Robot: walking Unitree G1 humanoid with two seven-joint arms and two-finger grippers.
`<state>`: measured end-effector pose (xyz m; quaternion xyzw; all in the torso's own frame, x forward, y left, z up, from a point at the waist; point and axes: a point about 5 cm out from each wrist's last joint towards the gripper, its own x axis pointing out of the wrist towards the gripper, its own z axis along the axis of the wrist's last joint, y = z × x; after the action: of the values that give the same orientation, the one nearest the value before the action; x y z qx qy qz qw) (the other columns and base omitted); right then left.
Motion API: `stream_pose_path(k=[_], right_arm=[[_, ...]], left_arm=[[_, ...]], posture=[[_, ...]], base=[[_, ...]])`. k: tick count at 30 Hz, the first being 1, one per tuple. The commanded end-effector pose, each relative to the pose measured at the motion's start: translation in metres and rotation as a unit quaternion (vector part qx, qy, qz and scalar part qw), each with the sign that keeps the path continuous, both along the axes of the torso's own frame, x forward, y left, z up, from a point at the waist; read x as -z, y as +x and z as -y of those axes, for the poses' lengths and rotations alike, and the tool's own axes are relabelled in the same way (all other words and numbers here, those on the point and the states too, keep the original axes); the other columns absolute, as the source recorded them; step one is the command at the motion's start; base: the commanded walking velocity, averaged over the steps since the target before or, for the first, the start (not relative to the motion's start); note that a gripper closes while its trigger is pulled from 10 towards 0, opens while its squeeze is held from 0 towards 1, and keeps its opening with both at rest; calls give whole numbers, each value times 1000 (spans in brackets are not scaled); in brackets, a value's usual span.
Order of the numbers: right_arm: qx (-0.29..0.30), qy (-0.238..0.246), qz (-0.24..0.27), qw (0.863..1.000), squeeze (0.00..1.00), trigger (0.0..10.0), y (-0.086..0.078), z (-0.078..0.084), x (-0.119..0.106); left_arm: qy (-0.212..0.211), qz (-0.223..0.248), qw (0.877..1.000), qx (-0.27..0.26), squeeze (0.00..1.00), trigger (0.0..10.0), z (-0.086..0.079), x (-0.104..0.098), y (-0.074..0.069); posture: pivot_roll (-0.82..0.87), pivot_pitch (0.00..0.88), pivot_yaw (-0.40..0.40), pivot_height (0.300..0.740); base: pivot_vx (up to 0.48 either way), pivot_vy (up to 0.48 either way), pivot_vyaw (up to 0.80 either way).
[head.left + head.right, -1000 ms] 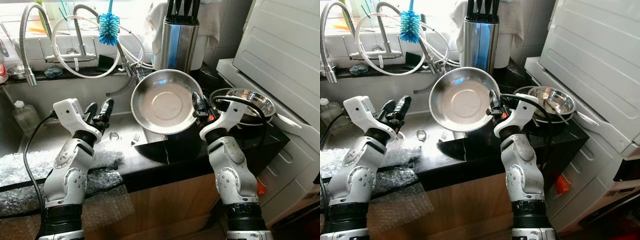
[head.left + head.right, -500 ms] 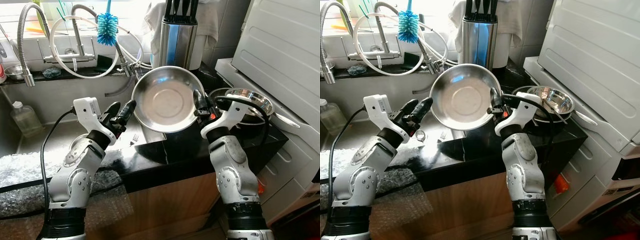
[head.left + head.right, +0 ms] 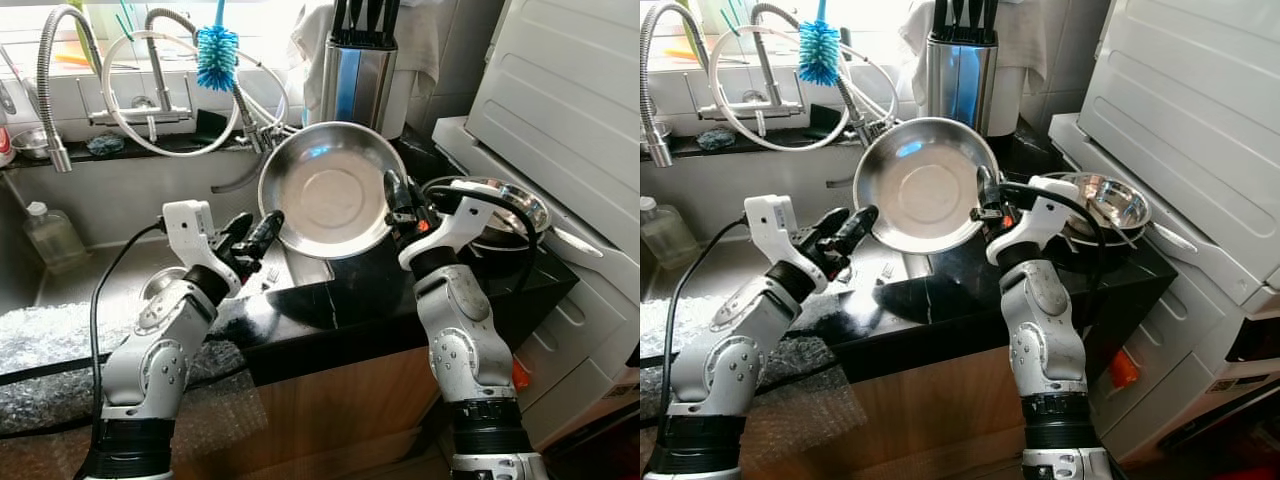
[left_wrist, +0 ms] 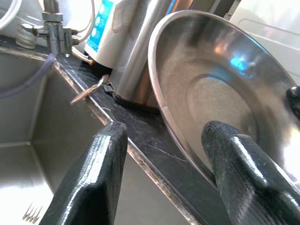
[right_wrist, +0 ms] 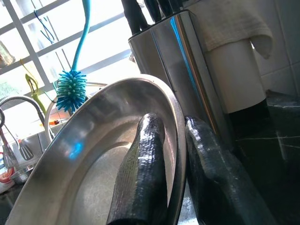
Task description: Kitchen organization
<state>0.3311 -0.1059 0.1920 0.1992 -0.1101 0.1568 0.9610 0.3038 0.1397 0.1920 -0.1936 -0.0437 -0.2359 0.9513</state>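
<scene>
Your two head views look forward and down from above the arms onto the black worktop (image 3: 330,305) and sink (image 3: 110,270), both sharing the pan (image 3: 330,190), knife block (image 3: 962,82) and taps. Your left wrist view sits low and close beside the pan's rim, looking along the worktop edge towards the knife block. Your right wrist view looks up past the pan towards the window (image 5: 51,42) and brush (image 5: 71,90).
</scene>
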Motion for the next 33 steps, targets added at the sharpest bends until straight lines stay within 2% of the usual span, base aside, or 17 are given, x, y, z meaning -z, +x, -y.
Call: stream_pose_path(k=[1,6,11,12,19,21,33], right_arm=[[-5,0,19,1000,0,10000,1,-4,-9],[-32,-25,20,999,0,10000,-2,-14,-3],[-37,-31,21,999,0,10000,-3,-15,-2],[-46,-54,26,997,0,10000,-5,-20,-1],[-44,-82,35,995,0,10000,-6,-21,0],[-40,-88,40,995,0,10000,-5,-20,-1],[-22,-92,48,994,0,10000,-4,-15,-4]], left_arm=[[9,3,1000,14,0,10000,6,-2,-2],[9,2,1000,14,0,10000,7,-3,-2],[10,2,1000,14,0,10000,7,-3,-2],[6,0,1000,5,0,0,5,-3,-1],[12,-1,1000,-11,0,0,1,-2,1],[16,0,999,-30,0,0,-4,-2,3],[12,3,998,-61,0,0,-9,-3,6]], posture=[[-84,0,-55,740],[-83,0,-52,740],[-83,0,-53,740],[-82,0,-52,740],[-81,0,-52,740],[-82,0,-52,740],[-81,0,-56,740]], base=[[0,0,0],[0,0,0],[0,0,0],[0,0,0],[0,0,0],[0,0,0],[0,0,0]])
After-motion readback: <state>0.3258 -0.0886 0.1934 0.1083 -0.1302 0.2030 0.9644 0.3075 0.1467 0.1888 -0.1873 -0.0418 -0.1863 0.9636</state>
